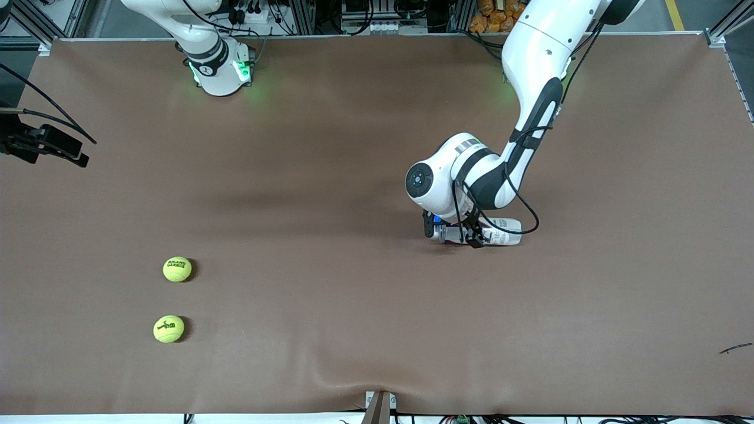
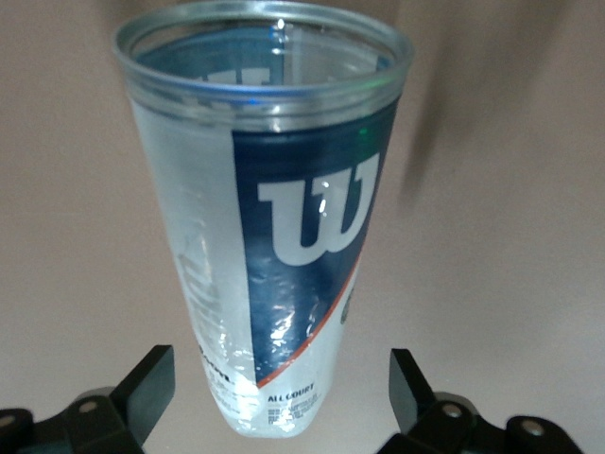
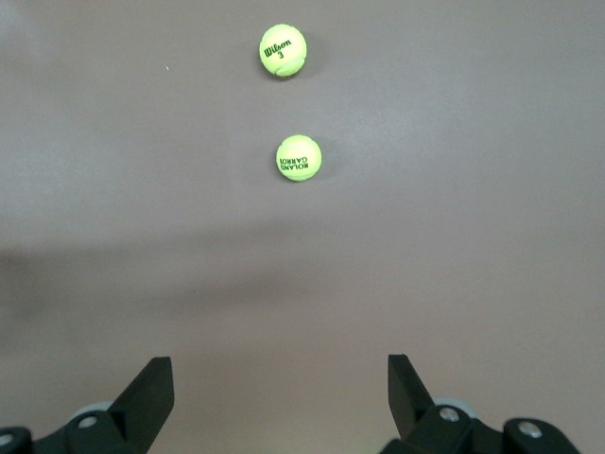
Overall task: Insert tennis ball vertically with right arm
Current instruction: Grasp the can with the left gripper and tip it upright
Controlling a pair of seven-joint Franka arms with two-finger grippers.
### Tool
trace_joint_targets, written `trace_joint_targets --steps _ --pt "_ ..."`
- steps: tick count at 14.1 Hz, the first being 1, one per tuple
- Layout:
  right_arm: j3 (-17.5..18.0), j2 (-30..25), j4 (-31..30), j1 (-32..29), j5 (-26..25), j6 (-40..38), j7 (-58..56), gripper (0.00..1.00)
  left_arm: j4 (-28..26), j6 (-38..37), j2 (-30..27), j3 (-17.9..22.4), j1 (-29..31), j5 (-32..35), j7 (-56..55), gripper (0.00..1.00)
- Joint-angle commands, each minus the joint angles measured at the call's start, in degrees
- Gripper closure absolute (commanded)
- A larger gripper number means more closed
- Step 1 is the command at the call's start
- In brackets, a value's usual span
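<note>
Brown table (image 1: 353,330), slightly wrinkled. Black right gripper pokes over one short edge. Orange packets (image 1: 495,15) and cables (image 1: 365,17) sit off the table's edge farthest from the front camera. Small wedge (image 1: 379,407) at the middle of the nearest edge. Dark scrap (image 1: 736,348) lies on the table near a corner.

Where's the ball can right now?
The clear ball can lies on its side on the brown table, toward the left arm's end. The open left gripper is down at it, fingers either side, its open mouth facing toward the wrist camera.
</note>
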Motion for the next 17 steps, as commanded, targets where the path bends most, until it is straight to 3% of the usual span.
trace_joint_targets --steps 1,17 --pt "0.19 0.22 1.86 0.78 -1.89 -2.11 -0.61 0.00 1.65 -1.50 1.67 0.10 -0.52 1.47 -2.47 0.00" --pt "0.19 0.04 2.30 0.87 -1.45 -3.17 -4.81 0.00 5.25 -1.33 6.16 0.10 -0.43 4.28 -3.00 0.00"
